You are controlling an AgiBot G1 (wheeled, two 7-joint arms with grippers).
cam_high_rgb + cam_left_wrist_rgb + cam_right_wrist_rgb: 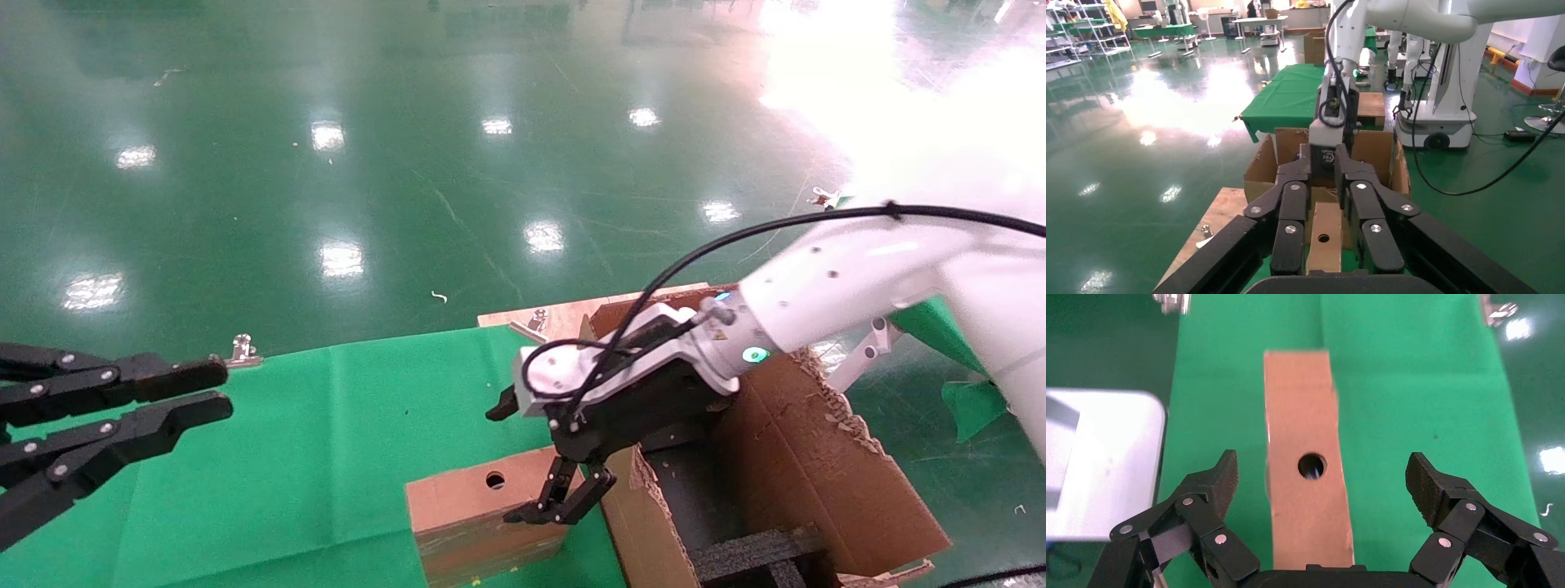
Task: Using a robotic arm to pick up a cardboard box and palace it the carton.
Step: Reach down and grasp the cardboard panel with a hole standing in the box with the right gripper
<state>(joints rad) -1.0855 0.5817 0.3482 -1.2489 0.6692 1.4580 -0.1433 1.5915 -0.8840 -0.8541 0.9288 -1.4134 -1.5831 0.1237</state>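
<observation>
Cardboard box point(1306, 471) upright, right gripper point(1321, 490) spread astride

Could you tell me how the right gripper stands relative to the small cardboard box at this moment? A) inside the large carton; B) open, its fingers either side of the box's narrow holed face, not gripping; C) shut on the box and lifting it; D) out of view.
B: in the right wrist view the right gripper is open, with green cloth showing between each finger and the cardboard box.

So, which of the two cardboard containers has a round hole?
The small cardboard box standing on the green cloth under the open right gripper; the big carton has ragged flaps instead.
</observation>
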